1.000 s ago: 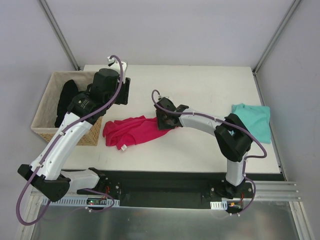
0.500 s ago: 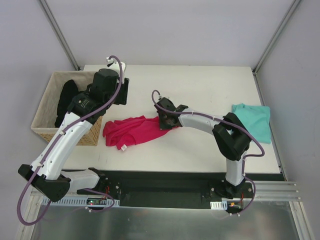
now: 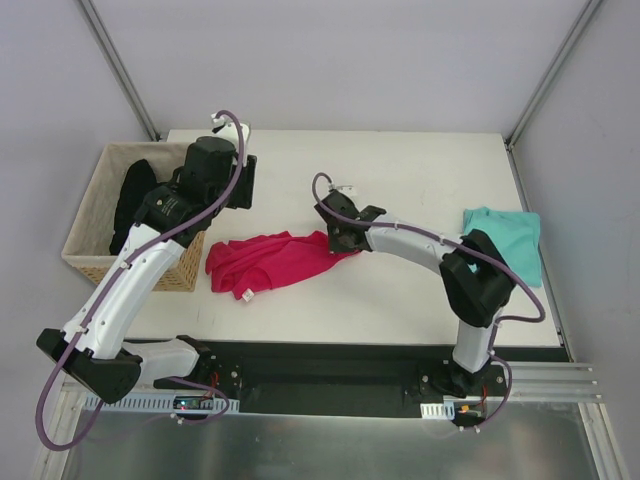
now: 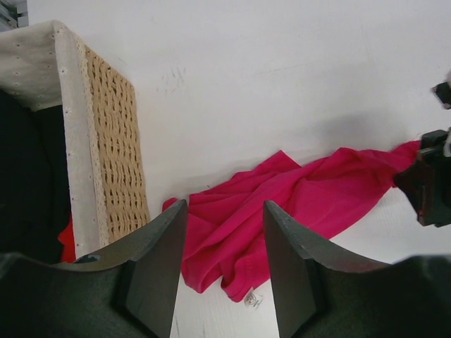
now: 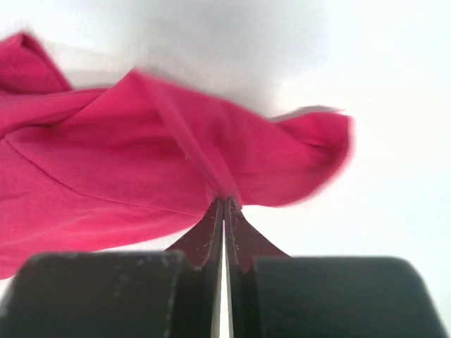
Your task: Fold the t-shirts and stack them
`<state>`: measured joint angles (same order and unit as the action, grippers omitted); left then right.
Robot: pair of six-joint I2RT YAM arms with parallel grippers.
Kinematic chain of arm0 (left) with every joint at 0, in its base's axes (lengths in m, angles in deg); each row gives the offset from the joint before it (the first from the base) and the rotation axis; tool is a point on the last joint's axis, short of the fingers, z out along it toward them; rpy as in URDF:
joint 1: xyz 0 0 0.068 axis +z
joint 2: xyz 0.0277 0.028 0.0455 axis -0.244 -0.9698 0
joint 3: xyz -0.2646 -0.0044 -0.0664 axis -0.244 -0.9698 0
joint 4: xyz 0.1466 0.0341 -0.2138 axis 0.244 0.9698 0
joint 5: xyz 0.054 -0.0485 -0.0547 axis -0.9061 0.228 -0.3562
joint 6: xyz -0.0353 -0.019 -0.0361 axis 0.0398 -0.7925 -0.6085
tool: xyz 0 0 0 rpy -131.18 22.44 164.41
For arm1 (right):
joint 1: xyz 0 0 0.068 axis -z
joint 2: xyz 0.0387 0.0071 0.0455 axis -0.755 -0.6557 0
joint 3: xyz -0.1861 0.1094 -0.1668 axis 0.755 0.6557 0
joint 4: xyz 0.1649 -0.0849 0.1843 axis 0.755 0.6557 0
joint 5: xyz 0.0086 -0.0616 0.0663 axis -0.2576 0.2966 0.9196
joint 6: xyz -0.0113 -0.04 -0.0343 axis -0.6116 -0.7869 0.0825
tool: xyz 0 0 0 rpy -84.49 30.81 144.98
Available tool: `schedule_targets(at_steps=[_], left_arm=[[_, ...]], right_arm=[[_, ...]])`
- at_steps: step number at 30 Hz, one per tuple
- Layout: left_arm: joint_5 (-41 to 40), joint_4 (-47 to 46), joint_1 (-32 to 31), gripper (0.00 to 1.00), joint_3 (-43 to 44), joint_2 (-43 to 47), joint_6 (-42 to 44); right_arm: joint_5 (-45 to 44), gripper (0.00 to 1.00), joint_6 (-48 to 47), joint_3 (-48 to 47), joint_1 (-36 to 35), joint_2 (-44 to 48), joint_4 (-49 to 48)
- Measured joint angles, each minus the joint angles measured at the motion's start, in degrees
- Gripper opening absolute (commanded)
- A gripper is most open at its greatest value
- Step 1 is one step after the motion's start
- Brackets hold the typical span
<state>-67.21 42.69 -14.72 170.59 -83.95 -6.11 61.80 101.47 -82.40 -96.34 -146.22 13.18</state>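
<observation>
The magenta-pink t-shirt [image 3: 270,260] lies crumpled on the white table left of centre, its white neck label [image 4: 252,298] near its front edge. My right gripper [image 3: 340,238] is shut on a fold at the shirt's right end [image 5: 211,155], lifting the cloth a little. The teal t-shirt [image 3: 510,240] lies folded at the table's right edge. My left gripper [image 3: 245,182] hangs open above the table beside the basket, with nothing between its fingers [image 4: 158,260]; the pink shirt shows below it [image 4: 296,204].
A wicker basket [image 3: 88,215] stands at the table's left edge with a black garment [image 3: 132,200] inside; it also shows in the left wrist view, the basket [image 4: 113,162]. The table's front edge runs just ahead of the arm bases.
The right gripper closed on the pink shirt's right end and shifted slightly right and up, drawing the cloth with it. The left arm has not moved.
</observation>
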Motion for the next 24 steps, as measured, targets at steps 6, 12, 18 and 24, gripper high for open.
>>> schedule_targets(at_steps=[6,12,18,24], left_arm=[[0.4,0.0,0.9,0.46,0.0,0.0,0.0],[1.1,-0.2,1.3,0.45,0.0,0.0,0.0],[1.5,-0.4,1.6,0.45,-0.3,0.0,0.0],[2.7,-0.4,1.6,0.45,-1.2,0.0,-0.1]], right_arm=[[-9.7,0.01,-0.3,-2.9,0.3,9.3,7.2],[-17.8,0.01,-2.1,-10.8,1.0,17.0,11.3],[-22.8,0.01,-6.0,-14.8,1.7,21.6,14.9],[-26.9,0.01,-11.8,-18.5,2.5,22.3,16.0]])
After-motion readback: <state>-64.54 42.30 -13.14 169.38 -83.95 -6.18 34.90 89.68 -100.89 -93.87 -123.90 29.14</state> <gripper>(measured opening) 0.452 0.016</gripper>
